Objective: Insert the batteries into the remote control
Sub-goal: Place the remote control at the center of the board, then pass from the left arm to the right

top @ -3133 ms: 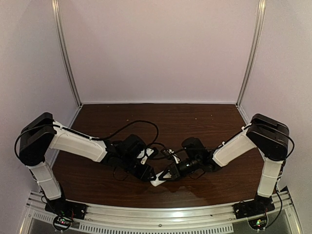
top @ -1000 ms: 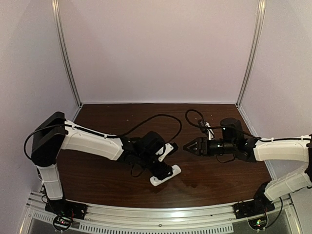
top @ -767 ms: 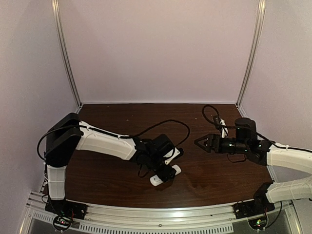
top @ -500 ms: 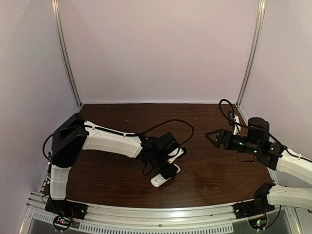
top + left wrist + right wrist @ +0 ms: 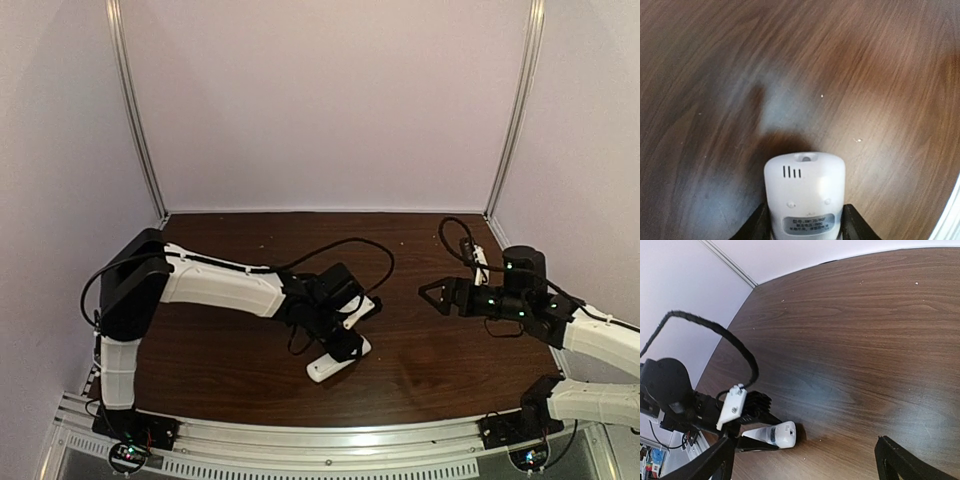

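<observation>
The remote control (image 5: 805, 195) is a small white oblong with a rounded end. Its back faces up, showing four short slits, two small dimples and a grey label. It is held just above the dark wooden surface (image 5: 420, 375), toward the near edge and slightly left of the middle. The left gripper (image 5: 345, 343) reaches down over it. Its jaws are partly closed and sit against the remote's two long sides, pinching it with no gap showing. Well to the right of the remote, the right gripper (image 5: 432, 294) hangs above the surface, its jaws spread wide and holding nothing.
</observation>
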`<control>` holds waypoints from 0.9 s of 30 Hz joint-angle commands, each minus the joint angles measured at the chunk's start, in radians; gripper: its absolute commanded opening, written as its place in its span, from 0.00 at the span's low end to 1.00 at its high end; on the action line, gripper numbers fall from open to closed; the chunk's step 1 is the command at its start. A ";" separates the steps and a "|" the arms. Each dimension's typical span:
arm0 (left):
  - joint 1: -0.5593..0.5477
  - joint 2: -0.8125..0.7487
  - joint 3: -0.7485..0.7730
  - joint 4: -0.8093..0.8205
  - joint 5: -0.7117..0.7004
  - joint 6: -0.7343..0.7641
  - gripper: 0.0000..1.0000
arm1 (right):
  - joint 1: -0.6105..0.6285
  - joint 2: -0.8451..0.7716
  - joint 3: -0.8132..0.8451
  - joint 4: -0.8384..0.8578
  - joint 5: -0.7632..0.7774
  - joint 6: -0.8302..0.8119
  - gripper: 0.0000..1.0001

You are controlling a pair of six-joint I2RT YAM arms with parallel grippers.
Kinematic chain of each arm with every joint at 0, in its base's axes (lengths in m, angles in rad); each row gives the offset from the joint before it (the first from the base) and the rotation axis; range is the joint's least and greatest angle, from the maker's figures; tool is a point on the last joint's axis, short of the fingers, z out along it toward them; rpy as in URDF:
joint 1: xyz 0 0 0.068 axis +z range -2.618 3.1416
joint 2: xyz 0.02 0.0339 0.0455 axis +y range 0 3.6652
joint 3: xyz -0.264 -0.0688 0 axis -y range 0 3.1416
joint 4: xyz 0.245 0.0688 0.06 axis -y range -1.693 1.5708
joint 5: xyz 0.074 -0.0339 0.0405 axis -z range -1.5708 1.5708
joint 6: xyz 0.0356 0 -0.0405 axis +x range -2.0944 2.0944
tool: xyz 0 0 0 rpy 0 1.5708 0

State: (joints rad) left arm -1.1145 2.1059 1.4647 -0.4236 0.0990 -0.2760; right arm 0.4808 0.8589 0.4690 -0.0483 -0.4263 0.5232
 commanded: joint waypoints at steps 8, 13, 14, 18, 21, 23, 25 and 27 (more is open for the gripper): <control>0.094 -0.383 -0.159 0.451 0.279 -0.057 0.36 | 0.003 -0.018 -0.114 0.379 -0.312 0.057 0.96; 0.102 -0.444 -0.197 0.643 0.386 -0.117 0.36 | 0.075 0.014 -0.099 0.524 -0.367 0.081 0.95; 0.102 -0.450 -0.202 0.675 0.398 -0.134 0.36 | 0.097 0.020 -0.090 0.538 -0.369 0.075 0.95; 0.102 -0.460 -0.248 0.833 0.472 -0.209 0.36 | 0.165 0.049 -0.043 0.571 -0.358 0.041 0.95; 0.102 -0.456 -0.264 0.892 0.502 -0.240 0.36 | 0.203 0.097 0.002 0.578 -0.352 0.021 0.94; 0.102 -0.456 -0.281 0.932 0.517 -0.259 0.36 | 0.223 0.134 0.031 0.601 -0.356 0.021 0.93; 0.103 -0.455 -0.291 0.960 0.534 -0.270 0.36 | 0.242 0.170 0.051 0.613 -0.354 0.020 0.93; 0.102 -0.451 -0.298 0.975 0.543 -0.280 0.36 | 0.256 0.204 0.069 0.638 -0.357 0.028 0.91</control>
State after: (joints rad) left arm -1.0134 1.6531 1.1828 0.4015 0.5842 -0.5098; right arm 0.7097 1.0134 0.4950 0.5213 -0.7704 0.5568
